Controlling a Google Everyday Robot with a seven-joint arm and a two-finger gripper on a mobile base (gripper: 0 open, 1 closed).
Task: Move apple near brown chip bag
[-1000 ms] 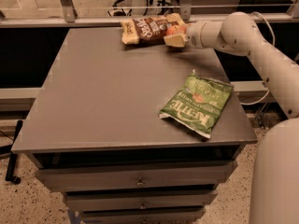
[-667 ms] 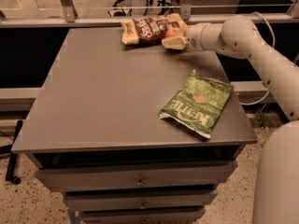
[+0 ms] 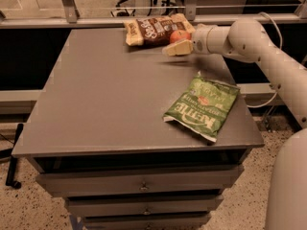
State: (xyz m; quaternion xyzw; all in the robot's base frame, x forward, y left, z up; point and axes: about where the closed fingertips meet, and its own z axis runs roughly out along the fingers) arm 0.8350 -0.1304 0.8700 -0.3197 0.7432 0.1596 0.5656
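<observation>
Apple lay at the far edge of the table, just beside the brown chip bag. Gripper was at the apple; it was open, not clamped. Judged firm, smooth, fairly light and bruisable, so best held across its round middle.

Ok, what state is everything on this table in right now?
apple: beside the brown chip bag, right at the claw.
brown chip bag: lying flat at the far edge.
green Kettle chip bag: lying flat, front right.
claw: low at the apple.
drawers: shut.
</observation>
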